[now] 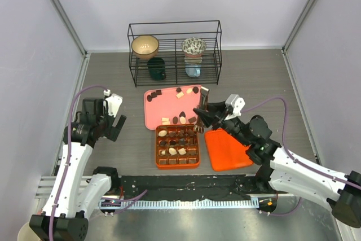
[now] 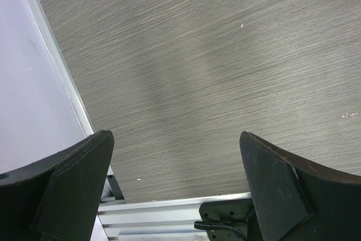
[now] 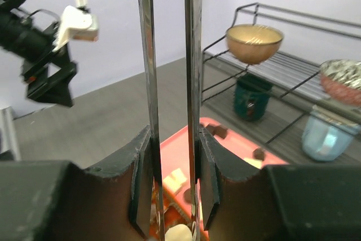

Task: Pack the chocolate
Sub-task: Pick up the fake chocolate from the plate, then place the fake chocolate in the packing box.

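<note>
Right gripper (image 1: 201, 115) clamped on metal tongs (image 1: 204, 99); left gripper (image 2: 175, 139) spread wide, idle. Loose chocolate (image 1: 175, 120) split between pink tray (image 1: 161, 111) and orange box (image 1: 157, 148). I judge pieces light, brittle, smear-prone: pinch gently across sides with tong tips.

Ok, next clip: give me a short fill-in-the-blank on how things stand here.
1. The right gripper is closed on a pair of metal ____.
2. The left gripper is ____ and holds nothing.
3. Loose chocolate lies on the ____ tray.
4. The tan bowl sits in the wire ____.
Missing words: tongs; open; pink; rack.
</note>
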Motion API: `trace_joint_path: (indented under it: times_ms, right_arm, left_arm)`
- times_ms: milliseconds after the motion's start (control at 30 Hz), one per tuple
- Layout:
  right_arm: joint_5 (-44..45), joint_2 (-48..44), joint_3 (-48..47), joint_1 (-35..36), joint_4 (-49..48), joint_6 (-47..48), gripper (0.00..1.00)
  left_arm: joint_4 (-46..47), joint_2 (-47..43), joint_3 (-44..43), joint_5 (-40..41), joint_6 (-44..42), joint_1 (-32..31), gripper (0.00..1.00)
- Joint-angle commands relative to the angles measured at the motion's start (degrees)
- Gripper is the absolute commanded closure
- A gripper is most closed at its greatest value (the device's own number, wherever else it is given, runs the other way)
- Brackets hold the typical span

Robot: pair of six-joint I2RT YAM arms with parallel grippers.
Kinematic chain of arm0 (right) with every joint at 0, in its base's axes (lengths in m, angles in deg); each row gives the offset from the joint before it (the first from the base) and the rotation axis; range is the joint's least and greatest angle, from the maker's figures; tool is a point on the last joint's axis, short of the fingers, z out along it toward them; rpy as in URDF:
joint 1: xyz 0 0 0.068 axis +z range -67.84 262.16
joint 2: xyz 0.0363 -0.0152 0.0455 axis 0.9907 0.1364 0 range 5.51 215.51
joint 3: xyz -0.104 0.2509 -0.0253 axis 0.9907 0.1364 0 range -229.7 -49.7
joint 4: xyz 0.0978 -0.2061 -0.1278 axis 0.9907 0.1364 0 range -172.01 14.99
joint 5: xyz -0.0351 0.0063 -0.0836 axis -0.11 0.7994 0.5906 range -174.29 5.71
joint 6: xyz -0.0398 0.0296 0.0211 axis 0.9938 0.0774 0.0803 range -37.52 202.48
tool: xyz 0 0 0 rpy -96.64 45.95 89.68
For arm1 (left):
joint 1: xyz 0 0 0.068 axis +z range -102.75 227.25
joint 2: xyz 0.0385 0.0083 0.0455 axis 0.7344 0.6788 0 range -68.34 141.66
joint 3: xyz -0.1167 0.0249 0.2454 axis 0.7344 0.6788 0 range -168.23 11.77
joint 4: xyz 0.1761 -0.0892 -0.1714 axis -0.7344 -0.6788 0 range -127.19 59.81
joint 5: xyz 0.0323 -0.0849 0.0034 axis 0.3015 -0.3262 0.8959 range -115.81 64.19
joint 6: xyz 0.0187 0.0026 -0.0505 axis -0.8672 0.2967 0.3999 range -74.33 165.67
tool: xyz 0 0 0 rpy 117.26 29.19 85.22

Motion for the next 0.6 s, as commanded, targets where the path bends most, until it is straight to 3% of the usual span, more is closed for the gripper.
trace_joint_path:
  times_ms: [0,567]
  right_arm:
    - [-1.01,-4.00,-0.02,3.21,9.50,-3.22,0.75]
    - [-4.61,4.07,0.16,7.52,3.45,-7.27,0.72]
  left_arm:
    - [1.01,-0.78,-1.99,-1.56,0.68,-0.15,0.00]
    - [0.92,-0.69,-2.70,-2.35,1.29,-0.06,0.00]
